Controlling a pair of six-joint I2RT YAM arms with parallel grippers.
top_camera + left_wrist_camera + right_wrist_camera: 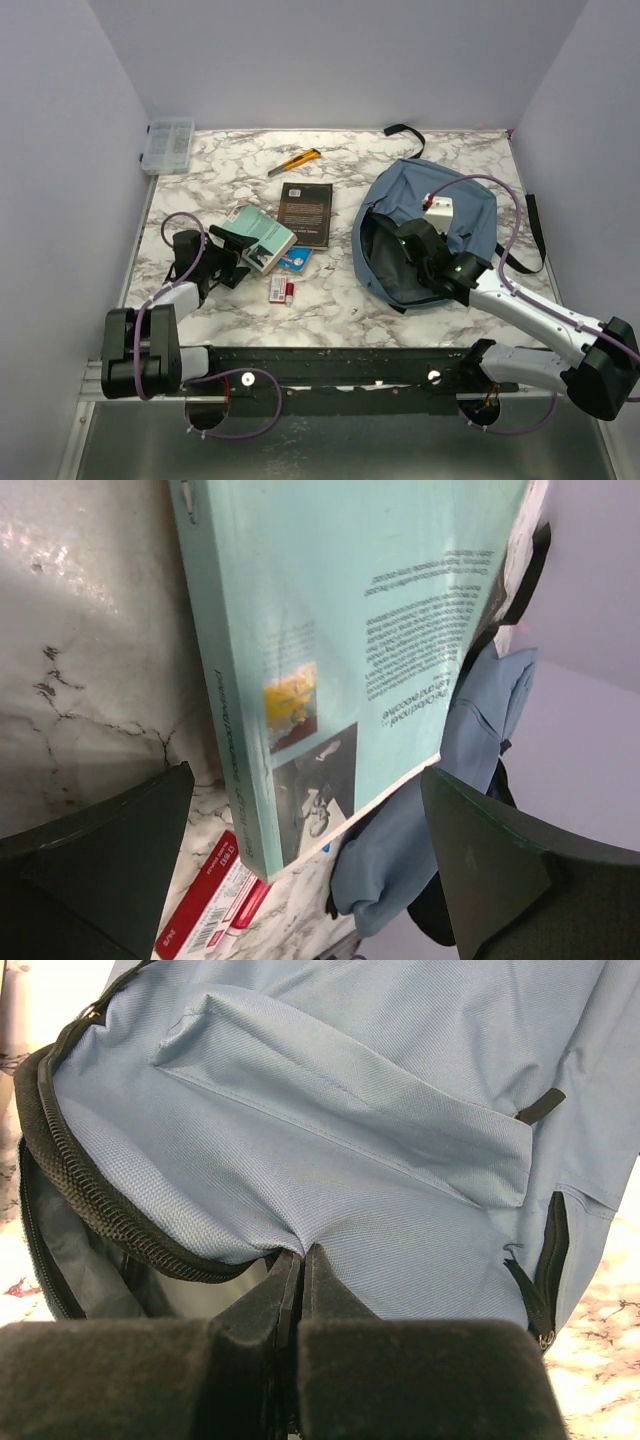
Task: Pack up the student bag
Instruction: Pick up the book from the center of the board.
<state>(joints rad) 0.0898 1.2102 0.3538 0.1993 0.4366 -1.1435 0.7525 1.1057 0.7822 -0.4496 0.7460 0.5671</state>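
Observation:
The student bag [455,200], a dusty-blue backpack, lies at the right of the table with its zipped mouth open toward the left. My right gripper [418,252] is shut on the blue fabric at the rim of the mouth; in the right wrist view the right gripper [300,1252] pinches a fold of the bag [360,1110]. A teal book [262,237] lies left of centre. My left gripper [232,256] is open, its fingers apart on either side of the book's near corner. In the left wrist view the left gripper [305,780] is open around the book [340,600], with the bag [480,730] behind.
A black book [305,213] lies at the centre. A red and white small box [282,290] and a small blue item [297,260] lie near the teal book. A yellow utility knife [295,161] and a clear plastic case [168,145] are at the back left.

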